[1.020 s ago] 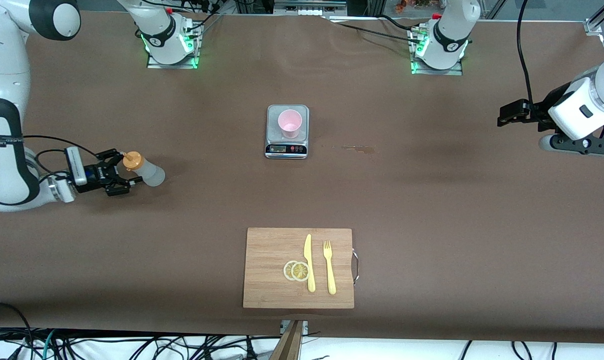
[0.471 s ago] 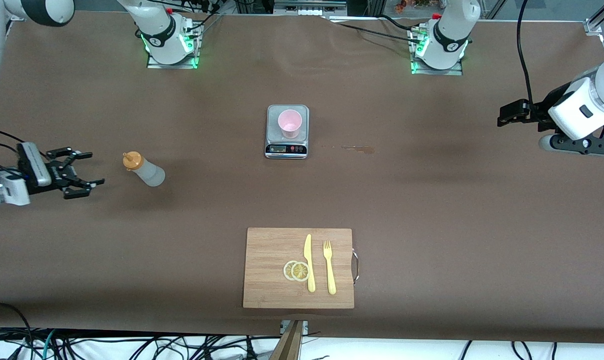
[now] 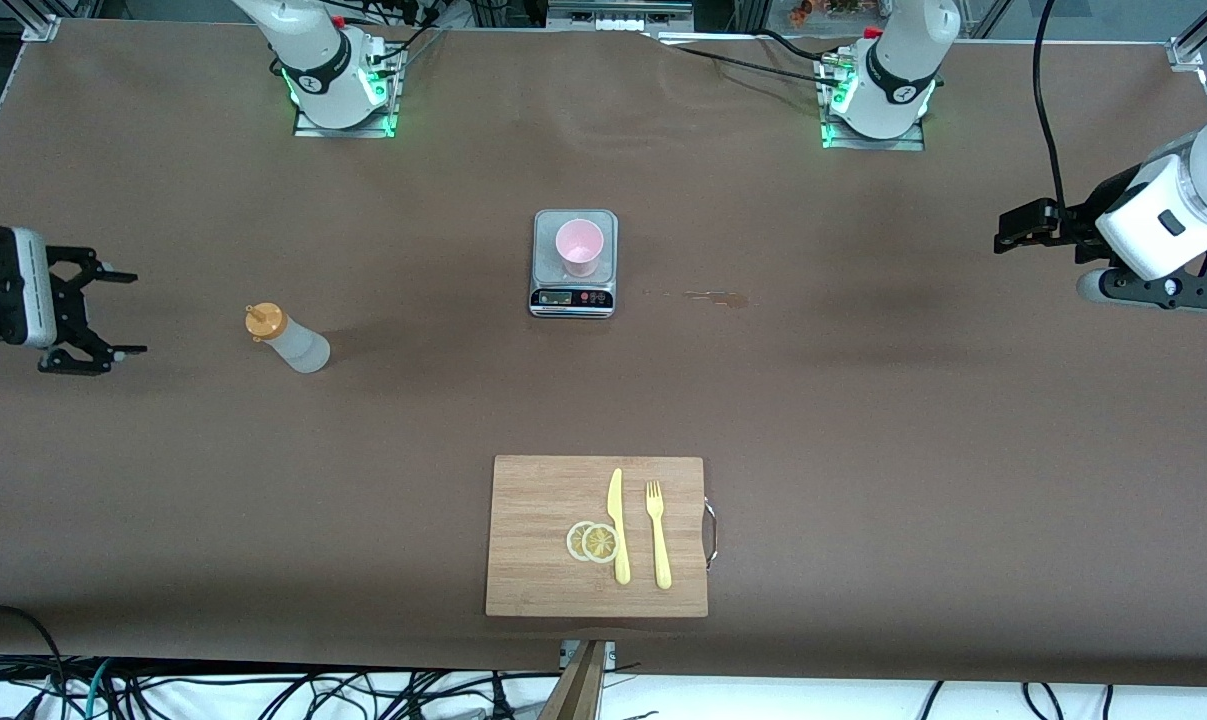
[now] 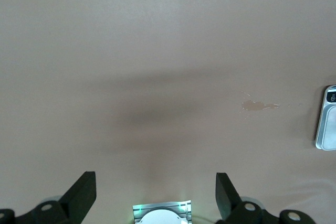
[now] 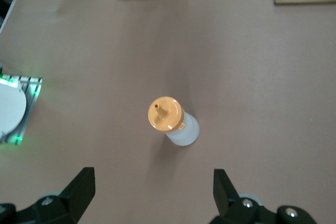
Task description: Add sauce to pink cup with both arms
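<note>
While both arms are hanging over the brown table [image 3: 863,420], neither is holding anything. The right gripper [image 3: 113,312] is hovering over the right arm's end of the table, its black fingers [image 3: 93,272] spread wide and empty, well apart from the small translucent whitish squeeze bottle with an orange nozzle cap [image 3: 288,339]. That bottle is standing upright on the bare table, toward the right arm's end and nearer the front camera than the scale. The small pale pink plastic tumbler [image 3: 578,247] is sitting upright on the platform of the grey kitchen scale [image 3: 574,295] at mid-table. The left gripper [image 3: 1008,230] is waiting over the left arm's end, jaws fully apart and empty. A small brownish smear [image 3: 718,297] is showing beside the scale. A bamboo cutting board [image 3: 543,500] is lying nearer the front camera, carrying a yellow plastic knife [image 3: 617,525], a yellow plastic fork [image 3: 657,533] and two lemon slices [image 3: 592,541].
</note>
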`<state>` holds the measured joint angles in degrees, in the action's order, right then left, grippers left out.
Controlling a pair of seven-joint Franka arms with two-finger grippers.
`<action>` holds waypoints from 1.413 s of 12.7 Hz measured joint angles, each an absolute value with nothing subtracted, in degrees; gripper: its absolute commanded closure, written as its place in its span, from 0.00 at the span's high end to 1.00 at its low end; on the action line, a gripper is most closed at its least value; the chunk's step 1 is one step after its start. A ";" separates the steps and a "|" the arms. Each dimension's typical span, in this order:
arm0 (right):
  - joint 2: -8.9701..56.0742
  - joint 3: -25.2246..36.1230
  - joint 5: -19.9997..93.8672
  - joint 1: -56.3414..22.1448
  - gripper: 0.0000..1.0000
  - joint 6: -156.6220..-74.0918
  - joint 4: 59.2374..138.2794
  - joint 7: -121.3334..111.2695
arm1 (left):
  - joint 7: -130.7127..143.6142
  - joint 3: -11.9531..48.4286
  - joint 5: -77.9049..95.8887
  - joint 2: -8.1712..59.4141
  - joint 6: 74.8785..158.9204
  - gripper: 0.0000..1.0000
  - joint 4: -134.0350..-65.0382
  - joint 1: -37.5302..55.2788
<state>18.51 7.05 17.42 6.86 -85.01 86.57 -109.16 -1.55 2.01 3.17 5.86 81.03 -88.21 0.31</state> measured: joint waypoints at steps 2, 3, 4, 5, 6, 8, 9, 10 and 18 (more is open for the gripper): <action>11.35 7.04 13.84 3.84 1.00 -86.64 90.84 -95.88 | -1.55 2.01 3.17 5.86 81.03 1.00 -88.21 0.31; 8.26 7.03 12.53 2.50 1.00 -86.80 92.24 -89.20 | -1.55 2.01 3.17 5.87 81.03 1.00 -88.21 0.31; 5.58 7.02 11.39 1.25 1.00 -86.82 93.25 -82.29 | -1.55 2.01 3.17 5.87 81.03 1.00 -88.20 0.31; 3.36 7.03 10.31 0.06 1.00 -86.83 93.92 -75.39 | -1.55 2.01 3.17 5.88 81.03 1.00 -88.20 0.31; 1.70 7.02 9.38 -1.06 1.00 -86.84 94.43 -69.20 | -1.55 2.01 3.17 5.88 81.03 1.00 -88.20 0.31; -0.09 7.02 7.95 -2.99 1.00 -86.83 95.10 -58.29 | -1.55 2.01 3.17 5.88 81.03 1.00 -88.20 0.31; -0.61 7.02 7.48 -3.84 1.00 -86.83 95.29 -53.33 | -1.55 2.01 3.17 5.88 81.03 1.00 -88.20 0.32; -1.01 7.04 7.21 -4.64 1.00 -86.83 95.35 -48.44 | -1.55 2.01 3.17 5.88 81.03 1.00 -88.20 0.32; -5.09 7.17 0.52 -10.99 1.00 -86.64 95.55 -20.88 | -1.55 2.01 3.17 5.88 81.03 1.00 -88.20 0.32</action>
<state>-5.09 7.17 0.52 -10.99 -86.64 95.55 -20.88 -1.55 2.01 3.17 5.88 81.03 -88.20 0.32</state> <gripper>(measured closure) 0.000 0.000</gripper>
